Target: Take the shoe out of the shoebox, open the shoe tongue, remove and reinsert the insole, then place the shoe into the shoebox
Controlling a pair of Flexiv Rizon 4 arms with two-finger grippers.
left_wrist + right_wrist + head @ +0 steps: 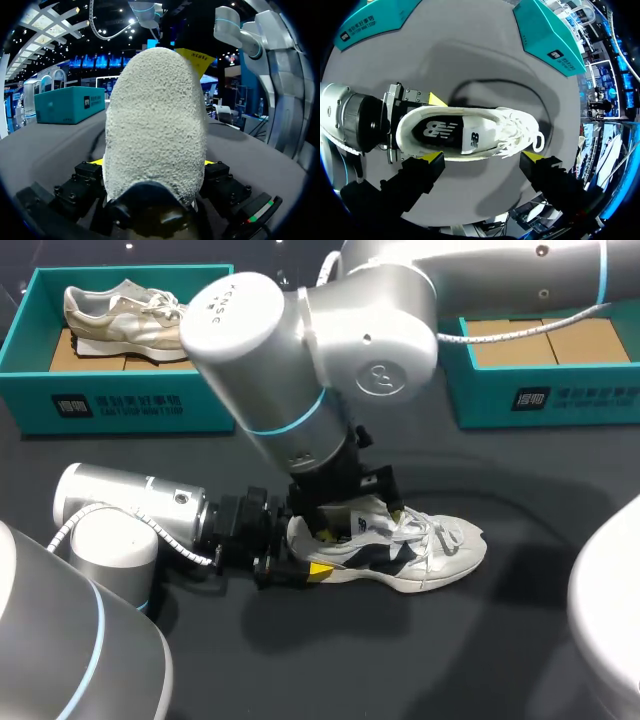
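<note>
A white and navy shoe (420, 548) lies upright on the dark table, toe to the right. My left gripper (298, 568) comes in from the left and is shut on the shoe's heel (155, 125), a yellow tip on each side. Straight above the shoe hangs my right gripper (482, 157), open wide, its fingers clear of the shoe (470, 135). From above, the shoe's mouth shows the dark insole (437, 131) lying inside. In the head view the right arm hides most of my right gripper (360, 512).
A teal shoebox (30, 350) at the back left holds a second, beige shoe (125, 315). Another teal shoebox (560, 400) at the back right shows only its cardboard floor. Bare table lies in front of the shoe and to its right.
</note>
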